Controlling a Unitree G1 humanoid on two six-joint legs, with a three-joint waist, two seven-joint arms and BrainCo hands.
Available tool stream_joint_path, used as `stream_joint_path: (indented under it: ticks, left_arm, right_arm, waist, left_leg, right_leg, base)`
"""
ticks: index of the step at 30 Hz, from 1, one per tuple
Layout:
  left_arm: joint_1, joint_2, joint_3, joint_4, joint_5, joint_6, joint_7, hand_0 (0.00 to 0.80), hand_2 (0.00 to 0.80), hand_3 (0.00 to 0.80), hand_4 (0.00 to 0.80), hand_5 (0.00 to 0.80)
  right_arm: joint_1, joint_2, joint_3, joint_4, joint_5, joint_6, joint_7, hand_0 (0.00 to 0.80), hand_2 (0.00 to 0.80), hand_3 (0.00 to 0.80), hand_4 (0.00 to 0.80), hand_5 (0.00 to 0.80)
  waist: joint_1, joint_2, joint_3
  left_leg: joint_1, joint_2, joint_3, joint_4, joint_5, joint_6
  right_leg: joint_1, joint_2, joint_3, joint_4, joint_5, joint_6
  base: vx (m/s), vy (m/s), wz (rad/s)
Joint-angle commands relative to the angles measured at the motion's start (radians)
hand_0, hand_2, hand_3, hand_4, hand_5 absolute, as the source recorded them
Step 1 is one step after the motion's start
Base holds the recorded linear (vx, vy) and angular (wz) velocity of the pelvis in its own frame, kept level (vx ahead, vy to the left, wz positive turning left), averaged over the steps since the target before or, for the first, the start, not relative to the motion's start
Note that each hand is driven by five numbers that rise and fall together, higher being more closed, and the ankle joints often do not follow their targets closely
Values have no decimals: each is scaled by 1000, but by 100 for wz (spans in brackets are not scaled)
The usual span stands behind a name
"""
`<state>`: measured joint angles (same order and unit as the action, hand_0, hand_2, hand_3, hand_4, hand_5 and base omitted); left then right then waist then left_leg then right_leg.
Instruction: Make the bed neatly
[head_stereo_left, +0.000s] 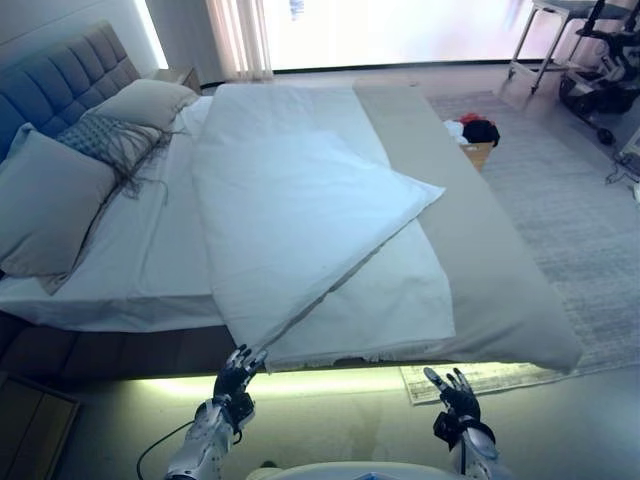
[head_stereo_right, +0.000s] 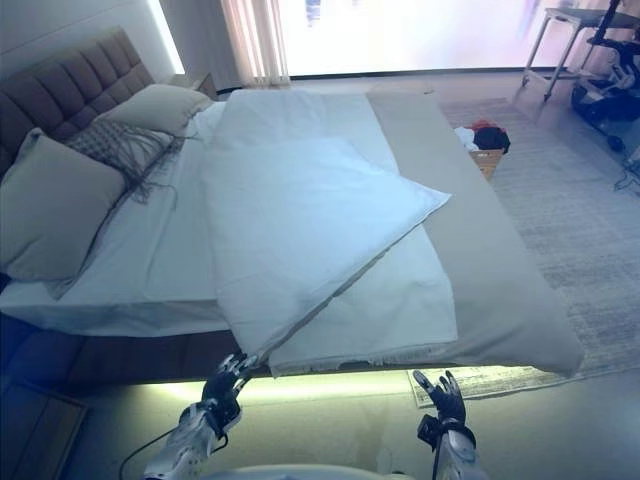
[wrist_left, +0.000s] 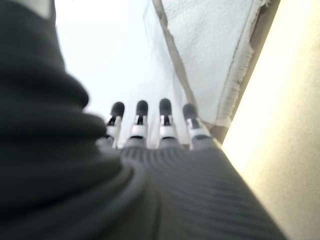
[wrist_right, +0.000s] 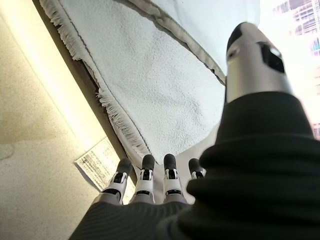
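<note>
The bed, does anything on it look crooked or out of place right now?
Yes. The white duvet lies skewed, one corner folded diagonally over the beige blanket, leaving the fringed white throw exposed at the near edge. The patterned cushion sits crooked between the pillows.

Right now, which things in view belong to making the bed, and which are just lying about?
Job: duvet, folded back; fringed blanket; pillows; left hand at the duvet's corner; right hand, open.

Lying about: basket of clothes, rug.
</note>
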<state>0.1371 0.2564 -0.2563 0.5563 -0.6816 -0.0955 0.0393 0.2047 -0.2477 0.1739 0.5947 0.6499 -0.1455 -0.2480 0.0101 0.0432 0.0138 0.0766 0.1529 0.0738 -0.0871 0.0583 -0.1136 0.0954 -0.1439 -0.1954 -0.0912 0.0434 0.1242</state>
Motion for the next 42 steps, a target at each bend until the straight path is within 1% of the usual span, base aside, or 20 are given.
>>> stream_joint_path:
  ticks: [1,5,8,9,10,12,14,16,20,23,25,28,29,30,31,33,34,37,39,42]
  left_arm:
    - [-54,36,19,-40,23,-29,0,0,0,0,0,0]
    - [-45,40,17,-15,73,-19,22,0,0,0,0,0]
    - [-51,39,23,-9,14,-21,-13,0,0,0,0,0]
    - [-46,39,24,-18,34,-37,21,0,0,0,0,0]
    - [-40,42,25,-25,60,-23,102,0,0,0,0,0]
    - [-40,40,38,6,165,54,207,0,0,0,0,0]
    - [-59,39,26,27,142,50,140,0,0,0,0,0]
    - [-51,33,13,-10,89,72,96,0,0,0,0,0]
    - [-45,49,3,-52,31,77,30,0,0,0,0,0]
    - [-41,56,8,-94,-52,25,-37,0,0,0,0,0]
    - [-34,57,11,-111,-49,26,-31,0,0,0,0,0]
    - [-40,57,7,-104,1,-19,-27,0,0,0,0,0]
    - [-36,58,9,-105,17,-29,-18,0,0,0,0,0]
    - [-37,62,24,-97,4,-62,6,0,0,0,0,0]
    - [-37,61,36,-90,-23,-58,1,0,0,0,0,0]
    - [-39,47,59,-68,-81,-28,-38,0,0,0,0,0]
    - [-44,35,59,-46,-61,-28,-69,0,0,0,0,0]
    - [-58,33,29,-20,-44,-42,-94,0,0,0,0,0]
    - [-54,38,32,-18,-68,-32,-114,0,0,0,0,0]
    - [-33,51,37,-2,-55,-20,-101,0,0,0,0,0]
  right_arm:
    - [-36,17,-8,-74,5,-32,8,0,0,0,0,0]
    - [-35,18,2,-84,8,-25,6,0,0,0,0,0]
    - [-34,17,7,-81,1,-12,6,0,0,0,0,0]
    - [-33,15,8,-78,2,-13,7,0,0,0,0,0]
    - [-32,13,7,-76,10,-16,8,0,0,0,0,0]
    - [-28,15,6,-82,12,-12,3,0,0,0,0,0]
    - [-20,15,6,-87,8,-8,-7,0,0,0,0,0]
    - [-8,13,1,-84,19,-23,-4,0,0,0,0,0]
    - [8,17,-8,-75,19,-30,16,0,0,0,0,0]
    - [14,19,1,-83,23,-25,22,0,0,0,0,0]
    - [25,17,6,-85,27,-26,35,0,0,0,0,0]
    - [17,9,23,-85,16,-2,40,0,0,0,0,0]
    - [13,3,28,-85,13,5,45,0,0,0,0,0]
    - [-7,-14,39,-86,6,28,53,0,0,0,0,0]
    - [-9,-19,42,-88,3,31,57,0,0,0,0,0]
    - [-5,-16,42,-96,3,25,55,0,0,0,0,0]
    - [-2,-7,39,-92,8,10,52,0,0,0,0,0]
    - [-13,16,42,-74,24,-12,54,0,0,0,0,0]
    - [-14,25,38,-67,19,-15,67,0,0,0,0,0]
    - [-22,41,36,-62,17,-21,60,0,0,0,0,0]
  waist:
    - [-8,-57,13]
    - [-10,-60,8]
    - [-11,-64,3]
    - [-10,-65,3]
    - [-9,-68,4]
    - [-9,-75,7]
    - [-12,-81,11]
    - [-14,-78,13]
    - [-16,-70,4]
    - [-16,-67,-6]
    - [-17,-67,-10]
    - [-11,-69,-11]
    - [-6,-69,-7]
    - [6,-68,-1]
    - [8,-67,1]
    - [8,-64,0]
    - [6,-62,0]
    - [1,-53,5]
    - [0,-47,9]
    - [5,-42,18]
  left_leg:
    - [-8,-53,0,35,15,62]
    - [-2,-57,7,34,10,69]
    - [2,-58,12,41,3,72]
    - [0,-57,14,51,-1,72]
    - [-5,-55,16,67,-5,71]
    - [-14,-54,20,98,-14,69]
    - [-19,-54,23,110,-16,68]
    - [-15,-49,33,94,-9,69]
    - [4,-53,37,43,7,70]
    - [12,-56,33,3,22,71]
    - [5,-56,30,0,25,69]
    - [-3,-66,-2,18,20,69]
    - [-11,-73,-22,34,11,71]
    - [-24,-90,-66,55,2,78]
    - [-23,-93,-69,55,1,82]
    - [-18,-92,-53,48,3,83]
    - [-15,-90,-35,41,5,85]
    - [-8,-96,-30,35,-2,100]
    - [-6,-107,-26,44,-14,115]
    - [-21,-139,-32,83,-39,155]
  right_leg:
    - [-8,-3,5,60,25,-26]
    - [-10,-3,12,67,24,-24]
    - [-6,-1,16,63,24,-25]
    - [-5,-1,20,63,24,-26]
    - [-7,-1,23,65,25,-28]
    - [-7,-2,23,67,28,-29]
    - [-4,-3,16,67,29,-31]
    - [-1,-4,8,64,29,-29]
    - [3,-8,-9,54,36,-18]
    - [4,-1,-16,40,42,-17]
    - [1,5,-15,31,46,-20]
    - [-11,15,13,24,53,-27]
    - [-14,16,27,23,55,-29]
    - [-19,20,58,23,59,-33]
    - [-18,20,63,23,59,-33]
    - [-14,16,54,23,57,-31]
    - [-14,5,36,33,52,-26]
    - [-33,-27,18,93,35,-10]
    - [-45,-49,20,139,26,0]
    - [-79,-89,34,276,33,6]
  base:
    - [0,0,0]
    - [28,10,-1]
    - [48,5,-1]
    - [42,-9,-1]
    - [36,-17,-1]
    - [28,-29,-1]
    - [7,-15,0]
    - [0,0,0]
    - [-2,8,3]
    - [4,6,3]
    - [0,0,0]
    - [0,0,0]
    - [3,2,-3]
    - [8,21,-9]
    - [16,49,-24]
    - [23,78,-29]
    - [21,105,-11]
    - [19,142,1]
    - [36,176,2]
    - [37,208,4]
